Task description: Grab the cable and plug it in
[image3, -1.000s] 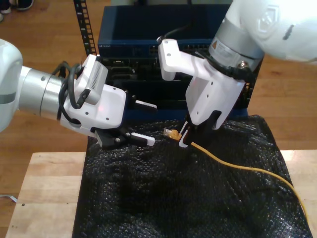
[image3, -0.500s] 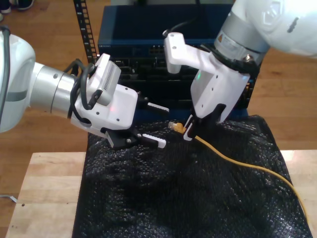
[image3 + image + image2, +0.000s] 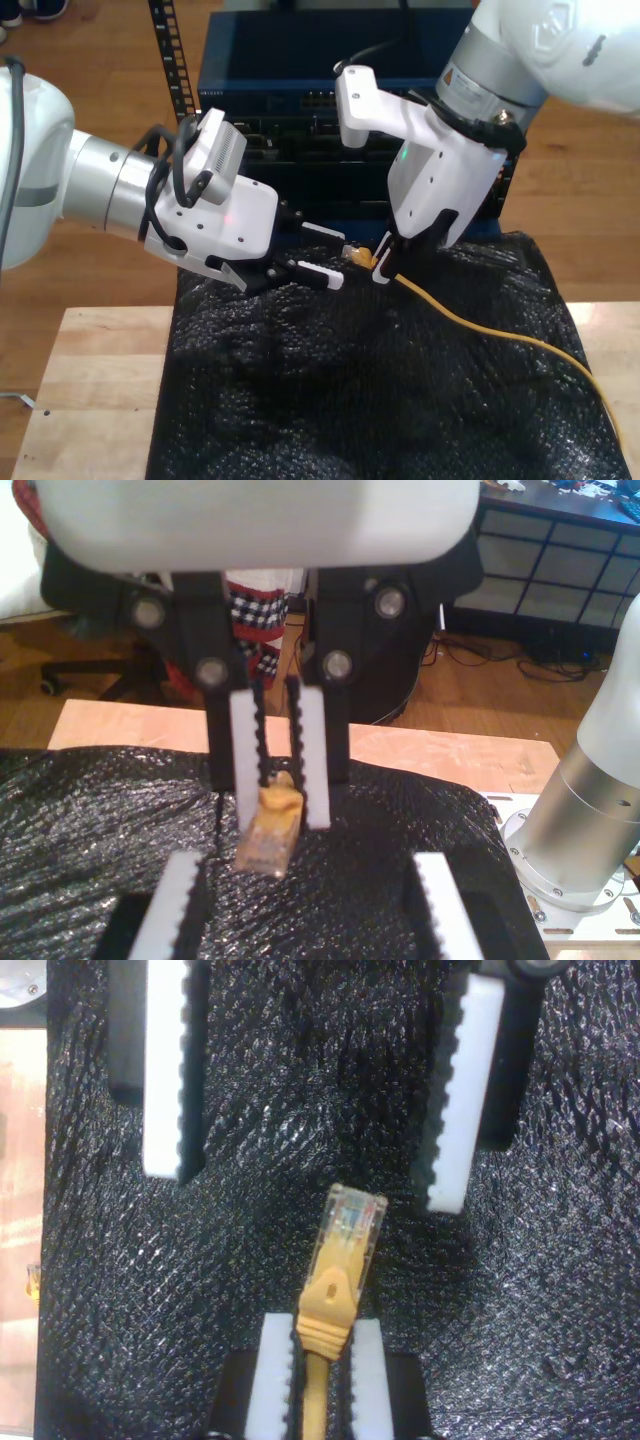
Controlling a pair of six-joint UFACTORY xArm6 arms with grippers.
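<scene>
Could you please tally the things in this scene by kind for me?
White robot claws: 2, my first claw, my second claw
Thin yellow-orange network cable: 1
Crinkled black plastic sheet: 1
Light wooden table: 1
Total: 5

The scene is viewed from the front and above by the exterior camera. The black mat point(image 3: 380, 390) is faced closely by the second wrist camera, and the cable's plug point(image 3: 268, 832) point(image 3: 345, 1230) point(image 3: 357, 256) is shared by all.
</scene>
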